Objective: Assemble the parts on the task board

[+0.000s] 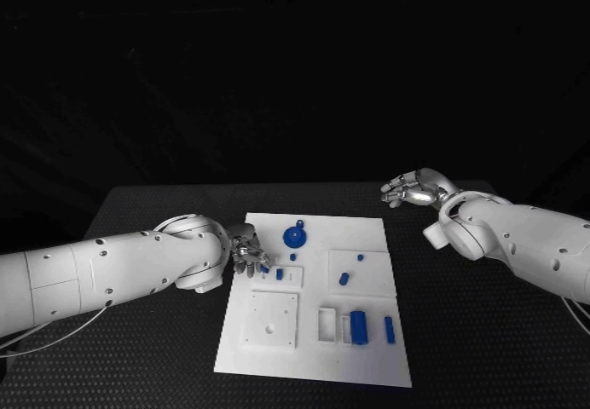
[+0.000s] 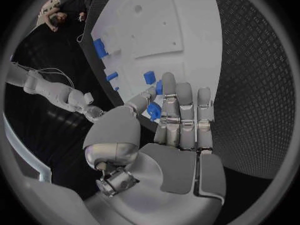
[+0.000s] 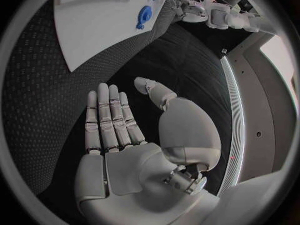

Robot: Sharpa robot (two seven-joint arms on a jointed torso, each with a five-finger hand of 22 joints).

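head: above, looking down | wrists: close behind hands — all share task board [image 1: 369, 230]

My black worktop [image 1: 147, 213], its surface stamped with a fine dotted texture, stands before a dark backdrop that swallows the room behind it. Beside the worktop, a thin strip of light [image 3: 234, 110] curves along a grey panel.

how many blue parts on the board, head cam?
About 8: round part at the far end, small ones at, one by the left hand, two bars near. The hand may hide more.
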